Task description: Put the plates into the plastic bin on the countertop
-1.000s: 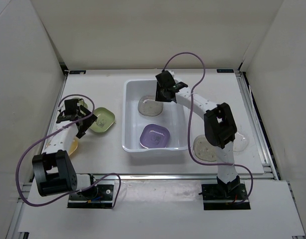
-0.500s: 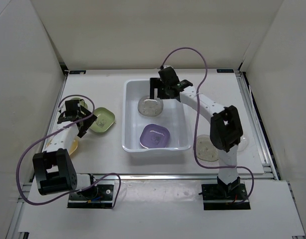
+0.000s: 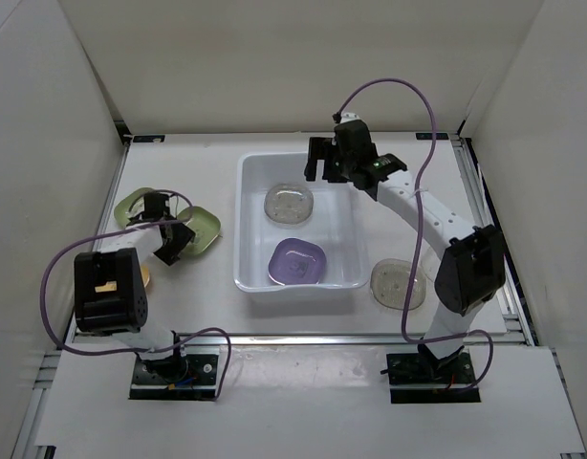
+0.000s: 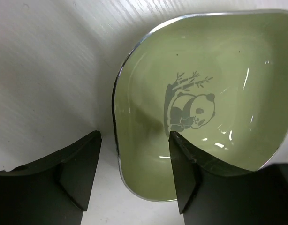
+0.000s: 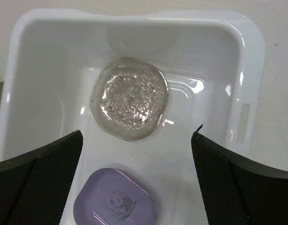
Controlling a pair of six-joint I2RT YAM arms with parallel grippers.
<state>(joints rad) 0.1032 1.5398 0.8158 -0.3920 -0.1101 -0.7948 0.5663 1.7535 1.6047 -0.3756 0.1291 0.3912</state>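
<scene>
Our left pincer, unclenched, straddles the light-green rounded-square plastic plate at its rim on the desk, left in the overhead view. A shallow bite could let it slip. Our right pincer gapes empty over the white plastic bin.

white bin holding purple plate and clear plate, green plate on countertop

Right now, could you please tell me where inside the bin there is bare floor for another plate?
The plastic bin has bare floor along its right wall, beside the clear plate and the purple plate. The middle and left are crowded by those two.
</scene>
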